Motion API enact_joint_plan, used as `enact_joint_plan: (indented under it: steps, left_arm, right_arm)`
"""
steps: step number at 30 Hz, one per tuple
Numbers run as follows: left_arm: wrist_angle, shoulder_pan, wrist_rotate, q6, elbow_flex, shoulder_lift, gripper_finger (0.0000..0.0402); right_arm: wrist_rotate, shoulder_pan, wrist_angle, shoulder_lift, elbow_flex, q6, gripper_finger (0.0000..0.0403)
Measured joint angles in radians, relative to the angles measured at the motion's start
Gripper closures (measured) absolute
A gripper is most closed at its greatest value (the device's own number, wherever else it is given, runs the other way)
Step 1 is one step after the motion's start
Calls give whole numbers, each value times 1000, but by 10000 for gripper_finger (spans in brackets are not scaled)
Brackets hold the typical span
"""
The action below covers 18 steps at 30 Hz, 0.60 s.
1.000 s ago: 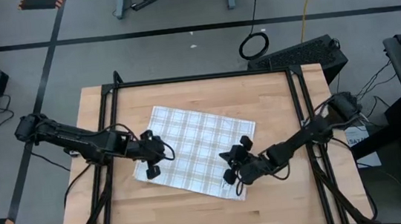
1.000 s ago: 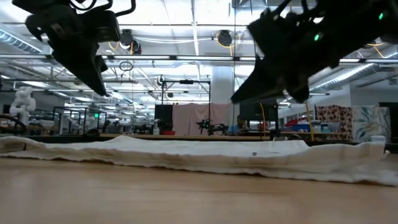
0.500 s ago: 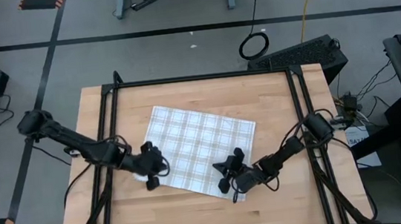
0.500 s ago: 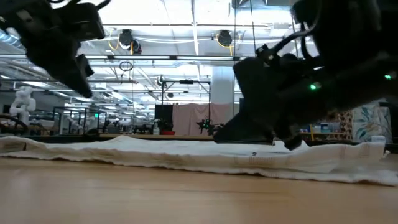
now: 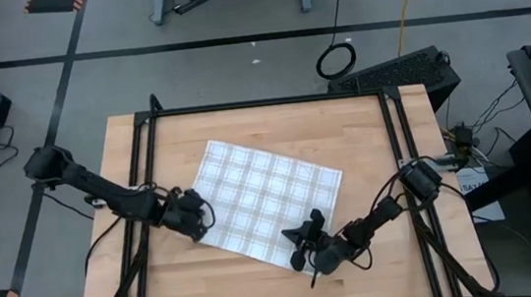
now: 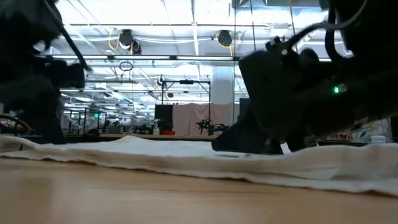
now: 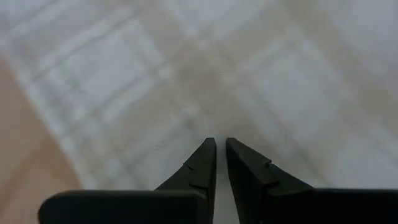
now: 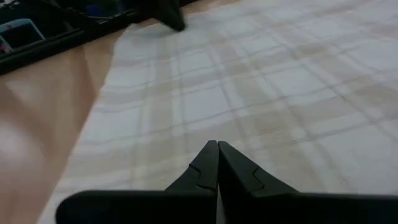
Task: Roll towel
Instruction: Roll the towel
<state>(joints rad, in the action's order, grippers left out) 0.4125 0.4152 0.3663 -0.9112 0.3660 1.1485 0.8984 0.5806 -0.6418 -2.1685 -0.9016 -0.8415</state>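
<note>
The white towel (image 5: 269,200) with thin grey check lines lies spread flat on the wooden tabletop (image 5: 362,128), turned a little askew. My left gripper (image 5: 200,230) is down at the towel's near-left corner, with its fingers nearly together in the left wrist view (image 7: 221,144). My right gripper (image 5: 298,247) is down at the towel's near edge by its near-right corner, shut in the right wrist view (image 8: 217,144). In the low view the towel (image 6: 186,158) lies as a low ridge, with both grippers down at its level. My left gripper has its closed fingertips (image 7: 208,152) on the towel's top surface near the near-left corner (image 7: 124,106), slanting down from the table's left. Whether any cloth is pinched between them I cannot tell. My right gripper has its shut fingertips (image 8: 210,155) on the towel's top surface near the near edge (image 8: 143,124), slanting down from the table's right. The towel lies flat under them, and I cannot tell whether cloth is caught.
A black frame (image 5: 261,104) runs along the table's far, left and right sides. Bare wood (image 5: 260,287) lies between the towel and the near edge. Beyond the table are a black case (image 5: 401,70) and floor cables.
Both grippers have come down onto the towel. My left gripper has gone toward the table's near-left, to the towel's near-left corner. My right gripper has gone toward the near edge, to the towel's near edge. The towel still lies flat.
</note>
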Motion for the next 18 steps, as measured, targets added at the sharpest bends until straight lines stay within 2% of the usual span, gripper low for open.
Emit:
enact_joint_plan:
  steps: [3,6,11,15,18]
  left_arm:
    - [-15,-75,57,1,-37,7,357]
    - [-38,-156,121,23,-56,15,357]
    - [-219,-287,161,186,-79,18,357]
    - [-330,-393,160,306,-81,28,357]
    - [-347,-434,132,323,-77,28,357]
  right_arm:
    - [-4,13,113,-4,-76,-63,403]
    - [-10,17,297,-8,-172,-150,403]
    - [-9,17,575,-9,-307,-301,403]
    - [14,18,616,-9,-354,-302,403]
    - [80,20,619,-5,-375,-244,403]
